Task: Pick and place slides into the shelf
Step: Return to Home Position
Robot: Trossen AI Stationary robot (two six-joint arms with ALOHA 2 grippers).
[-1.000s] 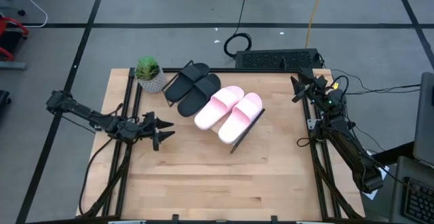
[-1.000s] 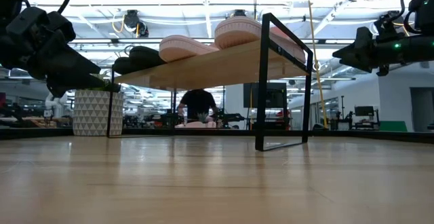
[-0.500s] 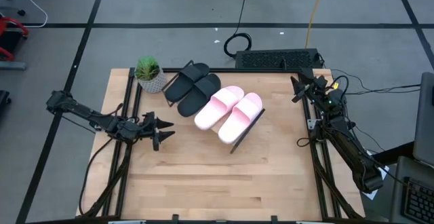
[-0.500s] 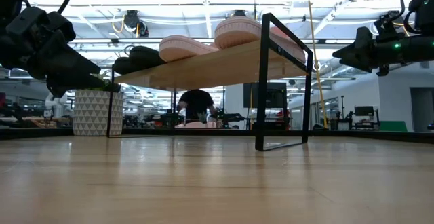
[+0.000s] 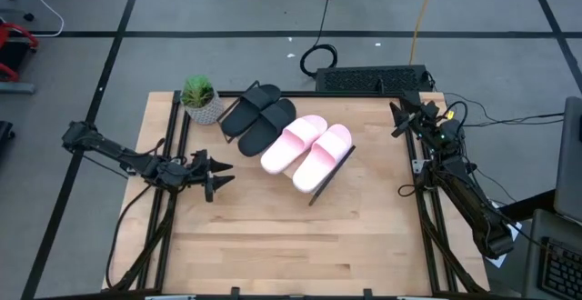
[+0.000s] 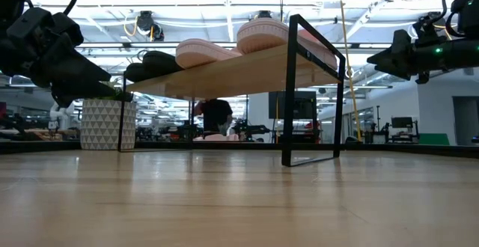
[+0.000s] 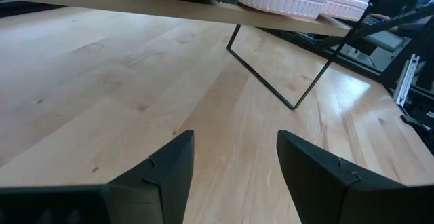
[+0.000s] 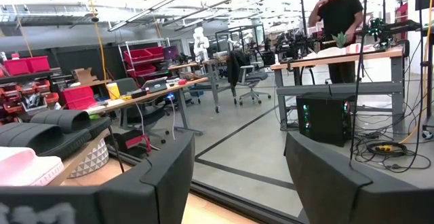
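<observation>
All four slides are up on the shelf [image 6: 239, 73], mid-frame in the high view: black pair [image 5: 258, 116] toward the upper left, pink pair [image 5: 309, 147] just beside it. Their long axes run lower left to upper right. The left gripper [image 5: 221, 180] hovers lower left of the shelf, nearer than its partner, fingers apart and empty, aimed at it. So backing off means pulling toward the left edge. The right gripper [image 5: 395, 120] sits well clear at the right edge, fingers apart too. From above, the sandals cover most of the board. The left wrist view cuts the slides off at the frame's top.
</observation>
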